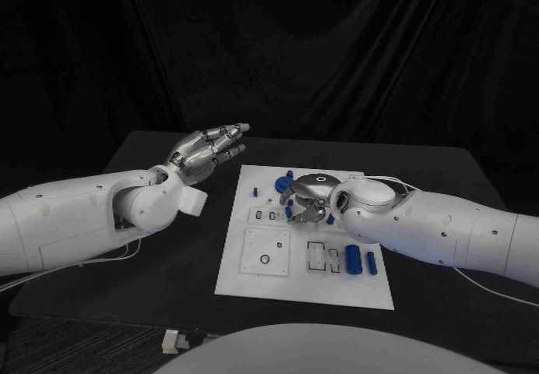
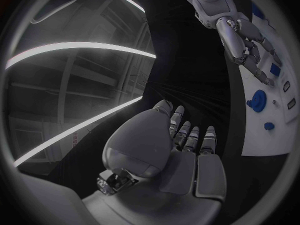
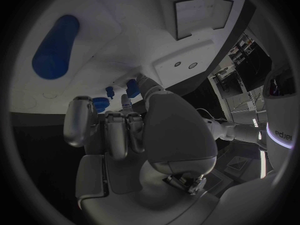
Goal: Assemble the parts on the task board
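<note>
Under right hand (image 1: 309,204) fingers (image 3: 116,130), blue parts (image 3: 132,88).

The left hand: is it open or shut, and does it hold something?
Open, holding nothing. The left hand hovers beside the board, its fingers stretched out and bare.

Dim scene against black drapes; the flat white rectangular task board (image 1: 253,273) stands brightest. Wrist views bend strongly at their rims, with glaring ceiling strip lights.
</note>
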